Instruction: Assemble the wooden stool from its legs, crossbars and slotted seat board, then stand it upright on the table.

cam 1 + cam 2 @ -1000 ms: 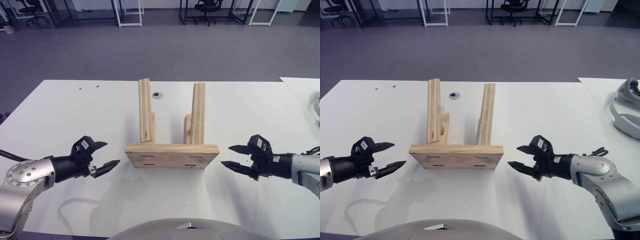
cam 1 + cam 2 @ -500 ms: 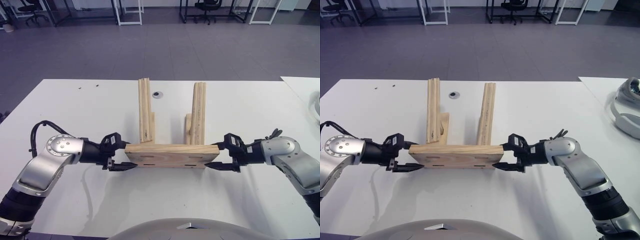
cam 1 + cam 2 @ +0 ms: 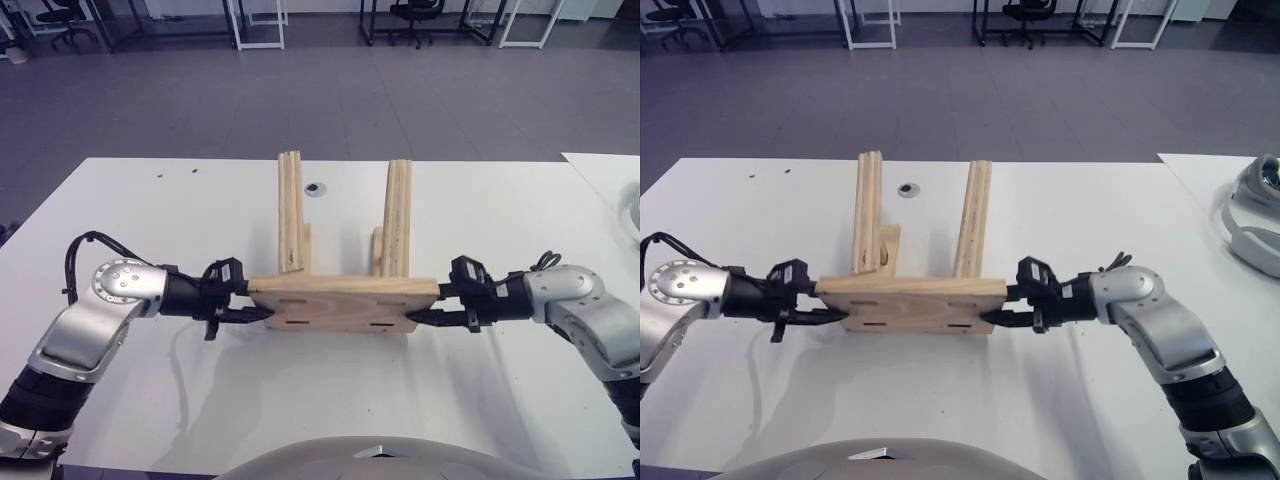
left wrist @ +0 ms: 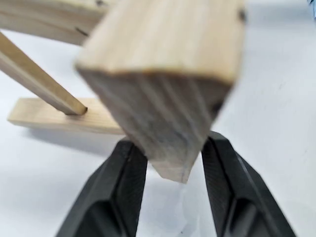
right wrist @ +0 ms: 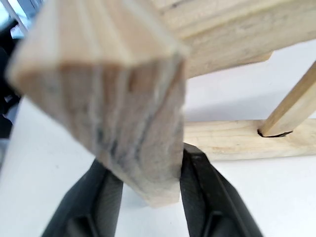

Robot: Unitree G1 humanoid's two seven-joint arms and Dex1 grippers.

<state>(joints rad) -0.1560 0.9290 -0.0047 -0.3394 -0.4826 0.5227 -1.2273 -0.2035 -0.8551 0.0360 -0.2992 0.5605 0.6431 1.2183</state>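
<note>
Two end effectors (image 3: 254,303) (image 3: 433,305), seat board (image 3: 345,306) clamped between

- The white thing (image 3: 1250,245) at the right edge of the right eye picture is cut off.
- Two dark specks (image 3: 160,177) on the table (image 3: 120,220), upper left, are too small to tell.
- The little round thing (image 3: 317,189) between the stool legs (image 3: 291,210) is too small too.
- Up close, the seat board (image 4: 163,74) is blurry and covers the tips of the left gripper (image 4: 170,158).
</note>
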